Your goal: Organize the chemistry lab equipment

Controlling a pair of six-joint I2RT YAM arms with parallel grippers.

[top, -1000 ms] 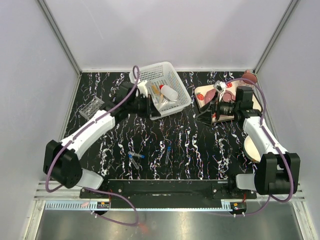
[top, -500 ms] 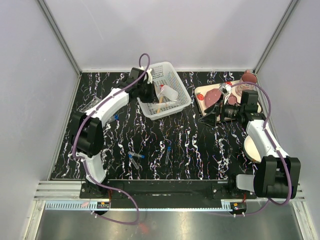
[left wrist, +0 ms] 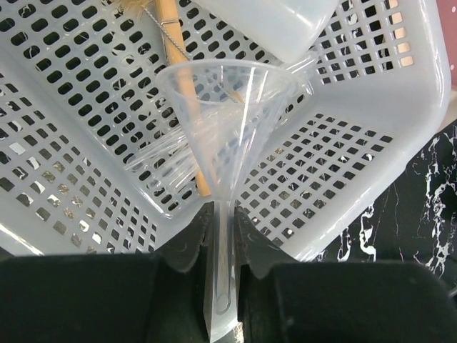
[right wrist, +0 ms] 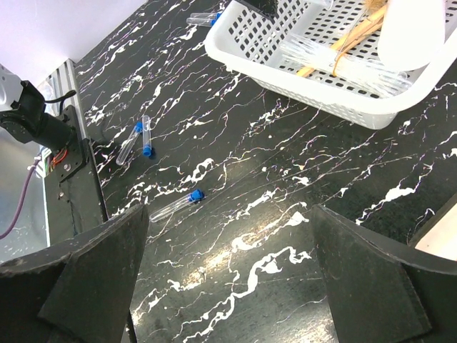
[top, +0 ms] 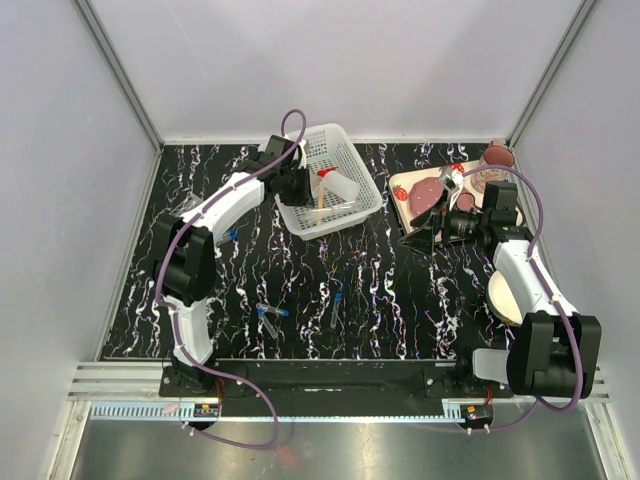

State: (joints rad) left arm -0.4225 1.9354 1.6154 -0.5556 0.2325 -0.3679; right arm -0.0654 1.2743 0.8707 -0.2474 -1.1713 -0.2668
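Clear funnel (left wrist: 230, 128) clamped by stem in left pincer (left wrist: 221, 223), long axis straight out from it, mouth facing away over white basket (left wrist: 385, 107). Only wrist view shows this grip. Right pincer (right wrist: 228, 213) wide apart.

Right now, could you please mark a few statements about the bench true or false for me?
1. The left fingers pinch the clear funnel by its stem. True.
2. The right fingers are shut on a tube. False: they are open and empty.
3. Blue-capped tubes lie loose on the table. True.
4. The white basket is empty. False: it holds a wooden stick and the squeeze bottle.
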